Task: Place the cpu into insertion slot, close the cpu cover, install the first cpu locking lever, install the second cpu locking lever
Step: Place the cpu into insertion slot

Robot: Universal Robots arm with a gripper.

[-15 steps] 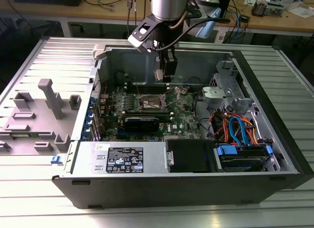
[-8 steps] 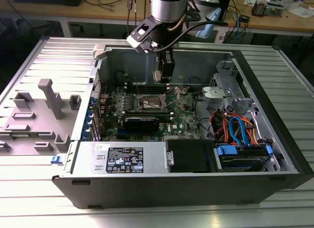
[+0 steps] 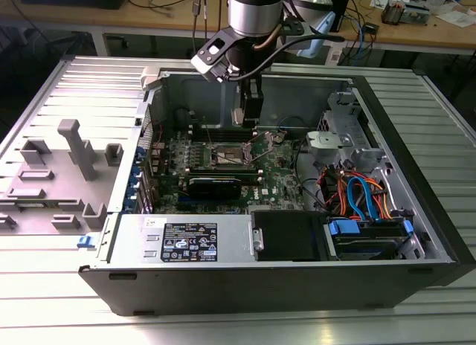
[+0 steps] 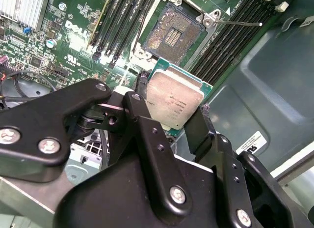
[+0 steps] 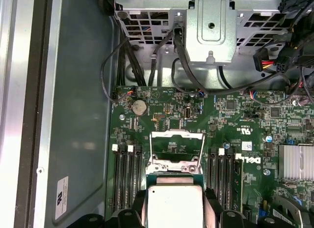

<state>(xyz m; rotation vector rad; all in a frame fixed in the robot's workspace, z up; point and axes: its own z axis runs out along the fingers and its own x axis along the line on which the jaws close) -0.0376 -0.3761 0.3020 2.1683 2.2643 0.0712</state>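
**Item: cpu (image 4: 174,102), carried above the board; step one of four, placing it into the insertion slot (image 4: 174,34).**

I have the gripper (image 4: 171,106) clenched on the cpu, a black finger on each of two opposite edges, the silver top facing the second wrist view. The chip hangs over the green board (image 5: 235,120) near the slot, not touching it. The slot lies bare mid-board between two banks of memory slots (image 5: 128,176), its tan contact field exposed. In the first wrist view the cpu cover (image 5: 177,134) stands raised at the slot's edge. A locking lever (image 4: 240,23) is swung out from a slot corner. I judge no step finished yet. Seating calls for the chip to be square to the slot's rim and level, since those contacts look easily damaged.
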